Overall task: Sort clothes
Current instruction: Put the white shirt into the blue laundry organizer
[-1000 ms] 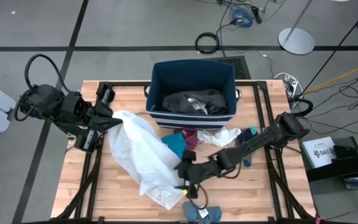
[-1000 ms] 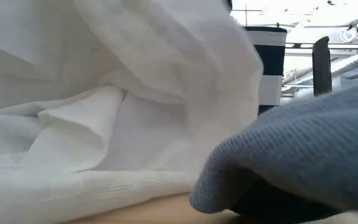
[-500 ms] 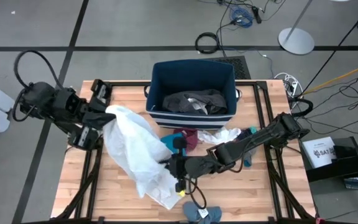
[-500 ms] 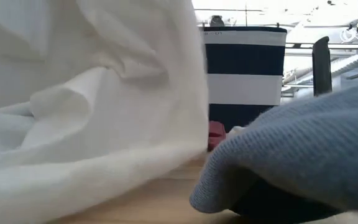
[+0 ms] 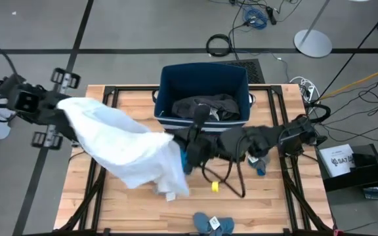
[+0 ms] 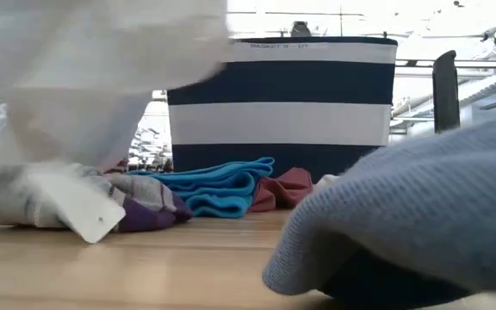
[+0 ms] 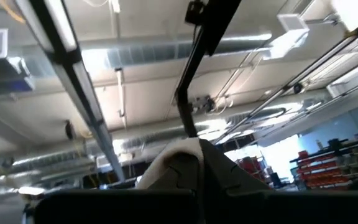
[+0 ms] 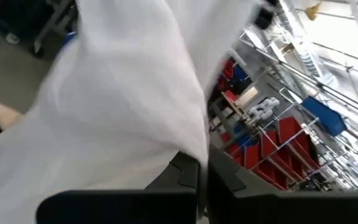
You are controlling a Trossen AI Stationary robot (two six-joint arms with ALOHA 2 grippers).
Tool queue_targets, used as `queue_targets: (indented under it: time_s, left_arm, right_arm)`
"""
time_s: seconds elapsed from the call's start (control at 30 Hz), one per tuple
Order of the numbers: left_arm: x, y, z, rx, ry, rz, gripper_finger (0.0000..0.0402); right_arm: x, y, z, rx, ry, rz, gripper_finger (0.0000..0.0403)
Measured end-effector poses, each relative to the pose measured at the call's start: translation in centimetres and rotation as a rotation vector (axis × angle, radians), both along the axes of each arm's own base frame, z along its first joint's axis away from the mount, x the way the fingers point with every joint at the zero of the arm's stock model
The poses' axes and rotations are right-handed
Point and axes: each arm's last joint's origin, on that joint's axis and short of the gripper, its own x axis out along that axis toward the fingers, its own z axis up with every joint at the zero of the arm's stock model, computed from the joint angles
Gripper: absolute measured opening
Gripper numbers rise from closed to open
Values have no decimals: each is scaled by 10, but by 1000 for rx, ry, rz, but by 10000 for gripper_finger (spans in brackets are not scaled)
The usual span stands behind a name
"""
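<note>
matt white cloth garment (image 5: 120, 141), wood table (image 5: 261, 203)

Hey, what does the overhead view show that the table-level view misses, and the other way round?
Only the high view shows both arms, the left gripper and right gripper stretching the white garment, plus the dark grey garment inside the bin. Only the low view shows the maroon piece. Both show the navy bin, white garment and teal sock.
</note>
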Motion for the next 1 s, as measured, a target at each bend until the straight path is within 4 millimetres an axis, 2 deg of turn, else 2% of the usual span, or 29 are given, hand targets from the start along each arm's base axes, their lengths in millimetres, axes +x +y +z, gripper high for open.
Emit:
queue_targets:
  time_s: [0.07, 0.13, 0.23, 0.4, 0.57, 0.73, 0.87, 1.0]
  left_arm:
    - [-4, 1, 0, 9, -3, -33, 2]
    - [-2, 0, -2, 12, 32, -65, 2]
    - [5, -4, -11, 9, 168, -105, 2]
    - [35, -17, -42, 47, 509, -134, 2]
    - [75, -37, -90, 59, 735, -154, 2]
    - [112, -61, -148, 66, 838, -141, 2]
    - [131, -73, -190, 31, 877, -135, 2]
    - [145, -84, -229, -33, 915, -168, 2]
  right_arm:
    - [-2, -7, 8, 26, -15, 12, 0]
    - [-3, -11, 9, 84, -12, 30, 0]
    - [-3, -11, -3, 161, 79, 35, 0]
    - [-15, 0, -31, 315, 296, -8, 0]
    - [-33, 17, -57, 431, 460, -97, 0]
    - [-49, 42, -100, 457, 561, -203, 0]
    - [-64, 56, -142, 534, 551, -206, 0]
    - [-83, 55, -187, 674, 453, -156, 0]
